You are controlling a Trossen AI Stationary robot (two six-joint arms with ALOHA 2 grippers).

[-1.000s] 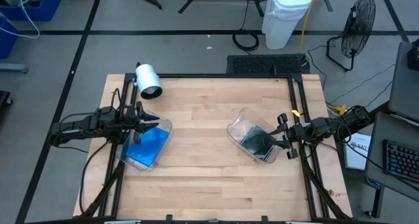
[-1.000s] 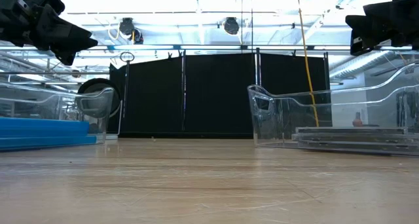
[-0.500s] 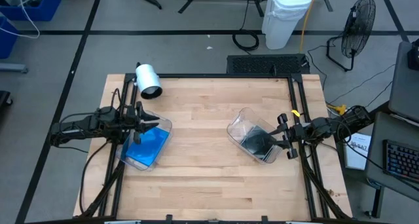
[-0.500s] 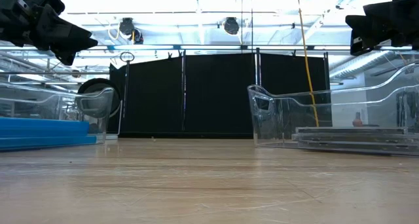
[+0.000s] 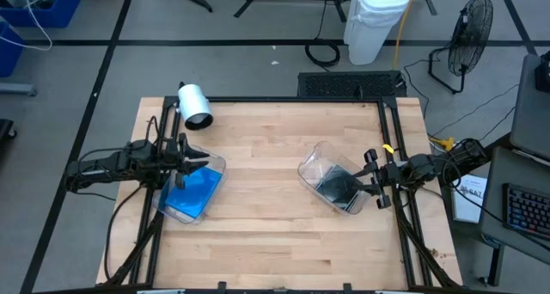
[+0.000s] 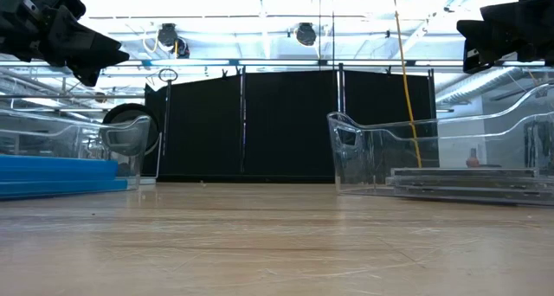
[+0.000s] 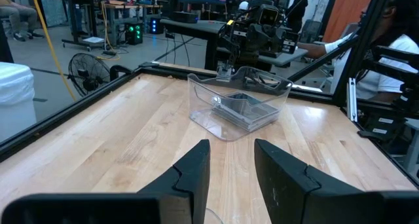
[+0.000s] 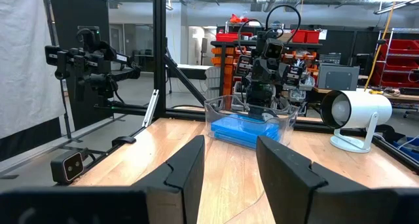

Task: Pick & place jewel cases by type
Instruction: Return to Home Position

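Observation:
Blue jewel cases (image 5: 191, 193) lie stacked flat in a clear tub (image 5: 215, 167) at the table's left; they also show in the low view (image 6: 52, 175) and the right wrist view (image 8: 245, 129). Dark jewel cases (image 5: 337, 186) lie stacked in a second clear tub (image 5: 311, 163) at the right, also in the low view (image 6: 467, 182) and the left wrist view (image 7: 242, 109). My left gripper (image 5: 199, 163) hovers level above the left tub's far edge, open and empty (image 7: 230, 171). My right gripper (image 5: 365, 180) hovers over the right tub's right side, open and empty (image 8: 229, 165).
A white cylindrical lamp (image 5: 195, 105) stands at the far left corner. Black frame rails (image 5: 391, 131) run along the table's sides. Bare wood (image 5: 266, 182) lies between the two tubs. A person (image 7: 393, 40) sits beyond the table's right edge.

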